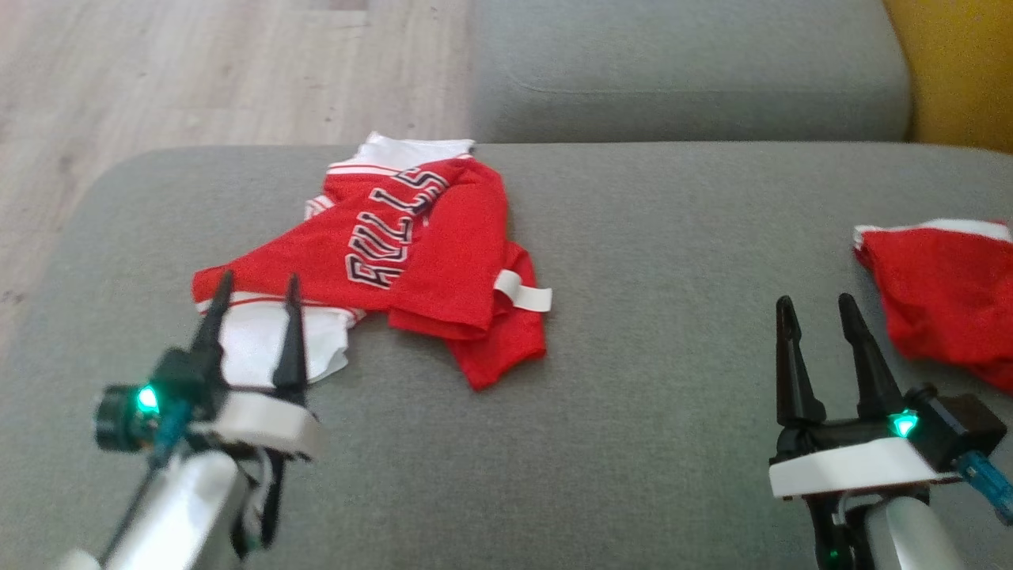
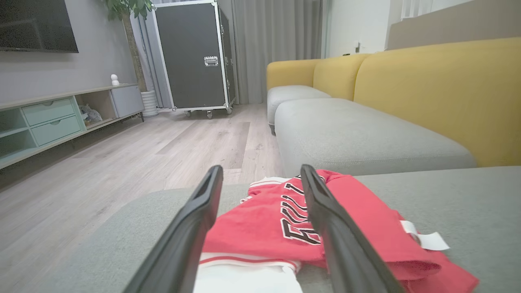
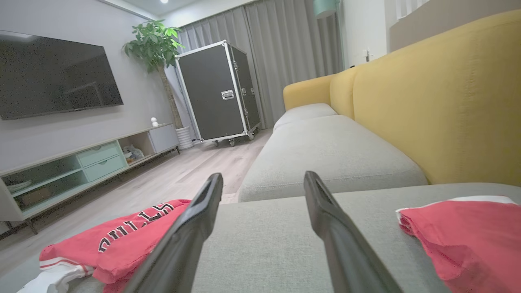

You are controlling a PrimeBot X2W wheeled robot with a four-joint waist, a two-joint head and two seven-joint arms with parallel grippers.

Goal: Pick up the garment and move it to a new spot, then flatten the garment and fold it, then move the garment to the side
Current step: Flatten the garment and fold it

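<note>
The red garment (image 1: pixel 411 253), with white trim and black-and-white lettering, lies crumpled on the left half of the grey sofa cushion (image 1: pixel 633 396), its far white edge at the cushion's far rim. The left gripper (image 1: pixel 257 279) hovers at the garment's near-left corner. Its 2 fingers are spread apart, their tips over the red-and-white hem, with the white panel showing between them. Whether the tips touch the cloth I cannot tell. The right gripper (image 1: pixel 815 301) is well apart from the garment, over bare cushion, its fingers likewise spread and empty. Just to its right lies a second red cloth (image 1: pixel 942 293) with a white edge.
</note>
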